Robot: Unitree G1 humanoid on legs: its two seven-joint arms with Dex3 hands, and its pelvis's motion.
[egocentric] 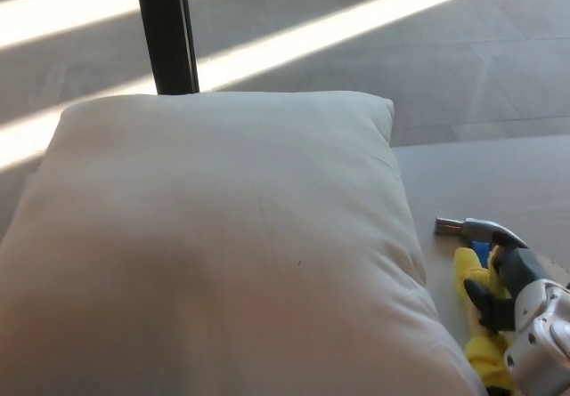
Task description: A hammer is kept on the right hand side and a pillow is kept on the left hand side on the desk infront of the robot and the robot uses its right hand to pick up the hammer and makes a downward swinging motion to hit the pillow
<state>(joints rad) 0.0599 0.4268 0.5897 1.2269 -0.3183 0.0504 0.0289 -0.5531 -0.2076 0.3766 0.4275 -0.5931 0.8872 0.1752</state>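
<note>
A big white pillow (223,245) covers the left and middle of the desk (499,173). To its right lies the hammer (472,262): a steel head pointing left and a handle wrapped in yellow cloth with a bit of blue. My right hand (512,294) comes in from the lower right corner with its black fingers spread open over the handle just below the head. The lower part of the handle shows below my fingers. My left hand does not show.
A black post (166,29) stands behind the pillow's far edge. Beyond the desk lies grey floor with bright stripes of sunlight. Bare desk surface shows to the right of the pillow, above the hammer.
</note>
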